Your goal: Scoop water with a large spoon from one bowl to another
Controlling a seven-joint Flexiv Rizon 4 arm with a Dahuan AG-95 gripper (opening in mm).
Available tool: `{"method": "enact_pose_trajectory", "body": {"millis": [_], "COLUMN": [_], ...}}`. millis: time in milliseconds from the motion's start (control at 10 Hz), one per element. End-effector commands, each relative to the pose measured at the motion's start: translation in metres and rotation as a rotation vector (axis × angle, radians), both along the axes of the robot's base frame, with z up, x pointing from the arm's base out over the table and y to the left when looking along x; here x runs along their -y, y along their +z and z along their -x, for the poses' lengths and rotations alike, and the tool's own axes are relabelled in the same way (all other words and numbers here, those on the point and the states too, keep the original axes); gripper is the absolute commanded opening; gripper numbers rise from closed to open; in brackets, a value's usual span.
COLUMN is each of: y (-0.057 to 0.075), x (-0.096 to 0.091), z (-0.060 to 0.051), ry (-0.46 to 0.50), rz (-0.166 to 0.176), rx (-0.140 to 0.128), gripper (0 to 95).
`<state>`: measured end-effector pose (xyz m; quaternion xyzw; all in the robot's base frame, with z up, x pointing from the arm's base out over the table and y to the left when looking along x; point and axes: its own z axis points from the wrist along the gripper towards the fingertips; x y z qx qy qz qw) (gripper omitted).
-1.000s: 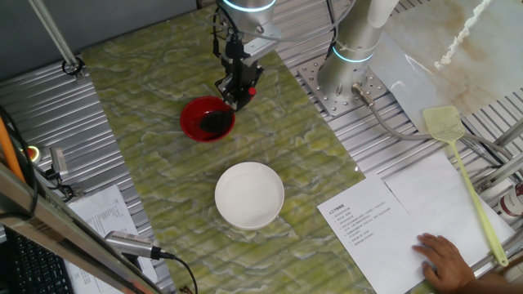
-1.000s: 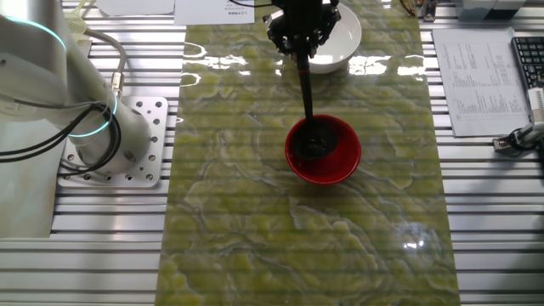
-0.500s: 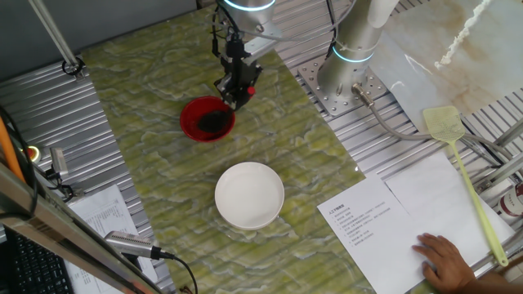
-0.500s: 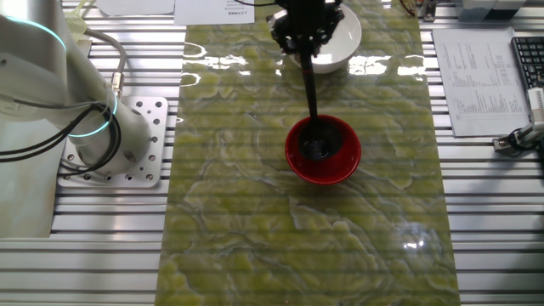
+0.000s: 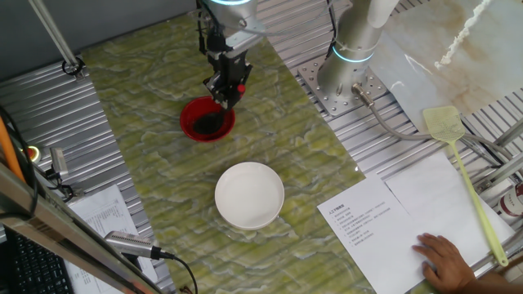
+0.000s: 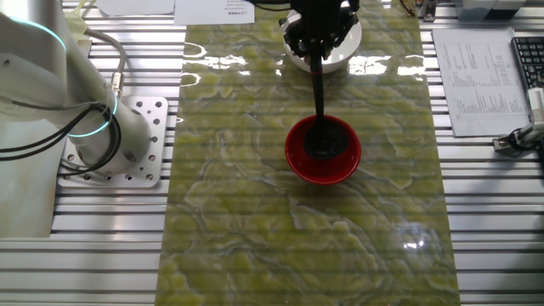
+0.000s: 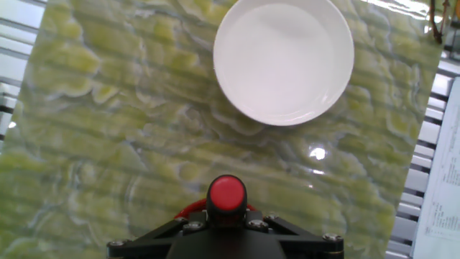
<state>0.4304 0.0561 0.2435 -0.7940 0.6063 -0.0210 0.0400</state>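
My gripper (image 5: 226, 84) (image 6: 316, 42) (image 7: 227, 224) is shut on the handle of the large spoon, a black ladle. The ladle's cup (image 5: 209, 122) (image 6: 322, 144) sits inside the small red bowl (image 5: 190, 126) (image 6: 299, 161). Its handle (image 6: 319, 89) rises steeply out of the bowl to my fingers. In the hand view only the handle's red tip (image 7: 226, 193) shows, with a sliver of the red bowl's rim (image 7: 188, 209) beside it. The wider white bowl (image 5: 249, 194) (image 6: 344, 48) (image 7: 284, 59) stands apart on the green mat, nearer the papers. I cannot tell whether water is in either bowl.
The arm's silver base (image 5: 353, 49) (image 6: 76, 127) is bolted beside the green mat (image 5: 163, 90). A yellow-green fly swatter (image 5: 458, 163) and sheets of paper (image 5: 384, 224) lie at the right. A person's hand (image 5: 445, 260) rests on the paper. A keyboard (image 6: 529, 64) is at one table edge.
The gripper and the ladle's handle have swung sideways over the red bowl, left in one fixed view and right in the other. The cup stays in the red bowl.
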Motion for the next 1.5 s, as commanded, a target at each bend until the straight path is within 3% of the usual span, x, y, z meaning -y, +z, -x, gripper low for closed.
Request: {"method": "enact_pose_trajectory", "body": {"millis": [100,300,900,1500], "y": [-0.0002,-0.0003,-0.0003,0.0048], "x": [-0.0007,-0.0008,-0.0008,-0.0026], "z": [-0.0023,-0.0023,-0.0023,-0.0079], "ry": [0.005,0.027,0.003,0.007], "rz": [0.004,0.024,0.008,0.005], "rx": [-0.002,-0.015,-0.005,-0.016], "gripper": [0.0,0.0,0.0,0.0]}}
